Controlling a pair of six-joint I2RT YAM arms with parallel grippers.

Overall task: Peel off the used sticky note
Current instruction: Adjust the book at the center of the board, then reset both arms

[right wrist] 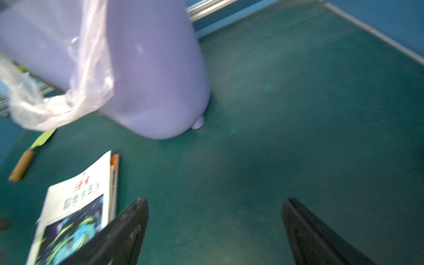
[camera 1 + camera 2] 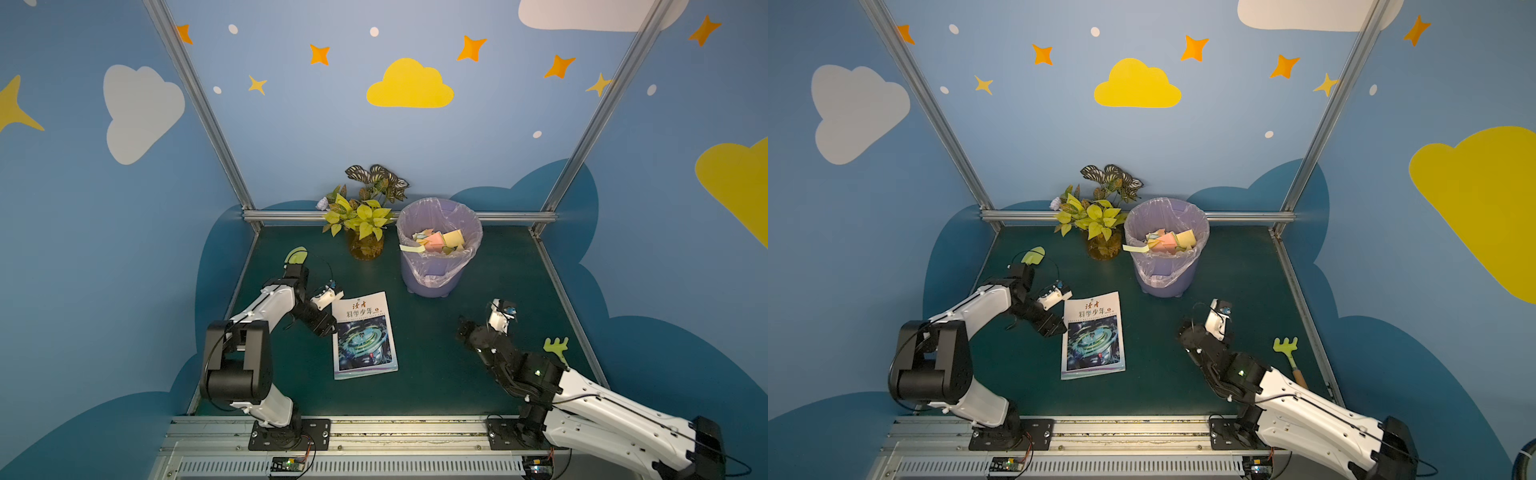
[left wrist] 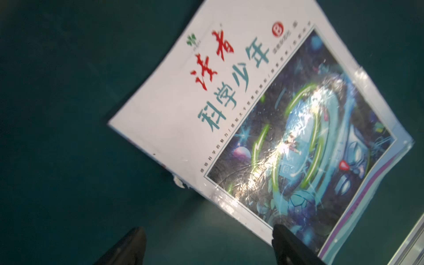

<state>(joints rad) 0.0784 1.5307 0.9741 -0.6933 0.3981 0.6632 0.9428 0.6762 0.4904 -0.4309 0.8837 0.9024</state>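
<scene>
Near the middle of the dark green desk (image 2: pixel 457 374), finds a closed glossy white-and-blue magazine (image 2: pixel 363 336), cover bare of notes; spots pastel sticky notes (image 2: pixel 440 241) in the lined lilac plastic bin (image 2: pixel 432 278) by the back edge, one pale yellow strip (image 2: pixel 412 248) over its rim; reads left gripper (image 3: pixel 207 229), beside the magazine, and right gripper (image 1: pixel 215 200) as wide open, empty; risks missing an orange tab (image 1: pixel 114 158) at the page edges, perhaps another note, or sliding the slick cover on a careless pinch.
</scene>
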